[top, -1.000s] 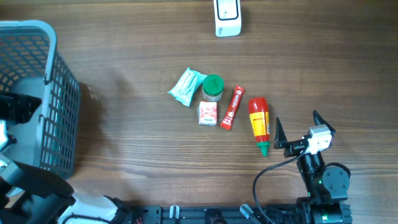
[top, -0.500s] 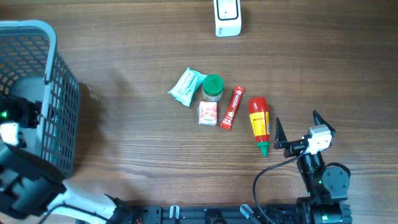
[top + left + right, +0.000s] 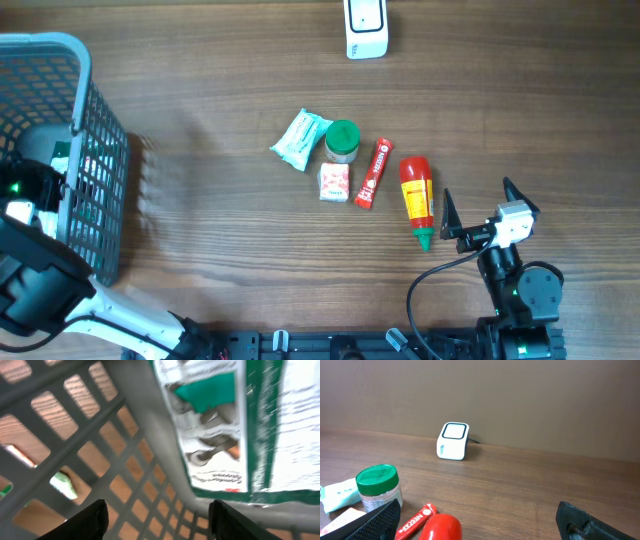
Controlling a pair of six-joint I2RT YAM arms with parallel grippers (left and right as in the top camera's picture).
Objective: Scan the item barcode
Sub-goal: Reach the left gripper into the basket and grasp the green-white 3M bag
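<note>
Peering into the basket (image 3: 100,150), I see my left gripper (image 3: 159,507) parted and empty near a green-white packet (image 3: 225,425), right gripper (image 3: 475,190) wide open

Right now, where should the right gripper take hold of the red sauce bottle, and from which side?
Grip the red sauce bottle across the middle of its body, coming down from above. It lies flat, green cap toward the near table edge, so the jaws should close across its width; the tapered cap would probably slip.
</note>
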